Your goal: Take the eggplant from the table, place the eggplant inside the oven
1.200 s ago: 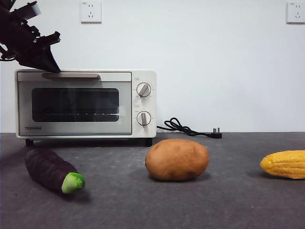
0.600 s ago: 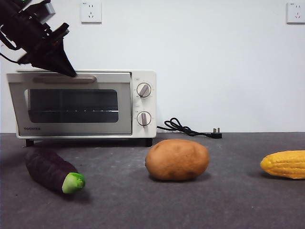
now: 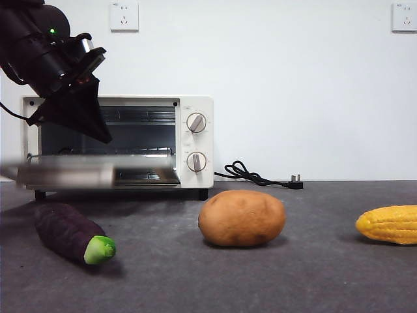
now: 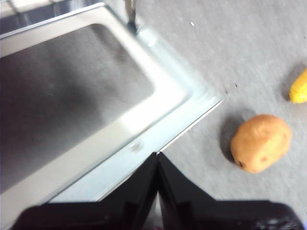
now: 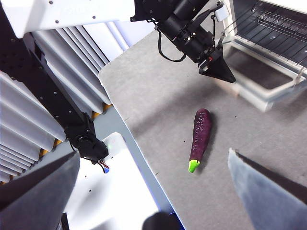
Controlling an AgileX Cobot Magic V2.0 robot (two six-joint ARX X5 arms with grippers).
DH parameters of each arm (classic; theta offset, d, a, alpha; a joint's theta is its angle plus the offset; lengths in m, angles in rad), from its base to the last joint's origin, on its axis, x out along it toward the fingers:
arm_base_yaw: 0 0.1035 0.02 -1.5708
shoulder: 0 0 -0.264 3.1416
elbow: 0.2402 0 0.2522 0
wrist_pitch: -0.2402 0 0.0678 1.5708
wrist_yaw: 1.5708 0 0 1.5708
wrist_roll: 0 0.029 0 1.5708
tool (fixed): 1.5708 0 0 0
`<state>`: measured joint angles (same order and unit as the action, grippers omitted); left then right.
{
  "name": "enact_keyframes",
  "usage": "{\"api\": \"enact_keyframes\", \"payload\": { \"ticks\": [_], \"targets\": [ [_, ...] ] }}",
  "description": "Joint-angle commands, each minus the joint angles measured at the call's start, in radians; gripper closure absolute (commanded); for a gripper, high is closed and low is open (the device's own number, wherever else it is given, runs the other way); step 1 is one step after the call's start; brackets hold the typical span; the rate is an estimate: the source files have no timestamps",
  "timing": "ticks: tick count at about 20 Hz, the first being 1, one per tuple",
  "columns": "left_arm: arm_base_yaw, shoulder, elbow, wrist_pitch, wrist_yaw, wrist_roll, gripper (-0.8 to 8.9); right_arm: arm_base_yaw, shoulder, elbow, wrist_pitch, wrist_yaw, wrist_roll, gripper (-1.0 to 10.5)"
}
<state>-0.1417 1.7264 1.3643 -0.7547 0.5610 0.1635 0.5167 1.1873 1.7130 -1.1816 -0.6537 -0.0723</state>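
Left jaws (image 4: pixel 157 160) pressed together above open oven (image 3: pixel 195 140) door, right jaws (image 5: pixel 153 167) spread wide, eggplant (image 5: pixel 200 136) on table (image 3: pixel 313 280).

You will find no text you can read anywhere in these views. The oven (image 3: pixel 194 140) has its door (image 3: pixel 91 175) swung down and blurred, so any lettering on it is smeared out. Small marks ring the oven's two knobs (image 3: pixel 196 122), but they are too tiny to make out. The two wall sockets (image 3: pixel 124 16) carry no legible print.
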Motion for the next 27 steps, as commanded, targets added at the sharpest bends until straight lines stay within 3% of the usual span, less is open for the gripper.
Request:
{"api": "enact_keyframes", "payload": {
  "ticks": [1, 6, 11, 16, 21, 27],
  "targets": [
    [-0.010, 0.009, -0.007, -0.034, 0.001, -0.007, 8.19, 0.001, 0.002, 0.005, 0.003, 0.002, -0.010, 3.2],
    [-0.014, -0.030, -0.007, -0.035, 0.000, -0.007, 8.19, 0.001, 0.002, 0.005, 0.002, 0.002, -0.010, 3.2],
    [0.000, -0.245, -0.007, -0.024, -0.019, -0.027, 8.19, 0.001, 0.027, 0.005, -0.002, 0.005, -0.011, 3.2],
    [0.001, -0.589, -0.007, -0.032, -0.222, -0.054, 8.19, 0.030, 0.084, 0.005, -0.002, 0.000, -0.010, 3.2],
    [0.001, -0.901, -0.007, -0.090, -0.369, -0.076, 8.19, 0.144, 0.202, 0.005, -0.001, 0.005, -0.011, 3.2],
    [0.001, -1.083, -0.007, -0.301, -0.408, -0.078, 8.19, 0.280, 0.410, 0.005, -0.024, 0.118, -0.030, 3.2]
  ]
}}
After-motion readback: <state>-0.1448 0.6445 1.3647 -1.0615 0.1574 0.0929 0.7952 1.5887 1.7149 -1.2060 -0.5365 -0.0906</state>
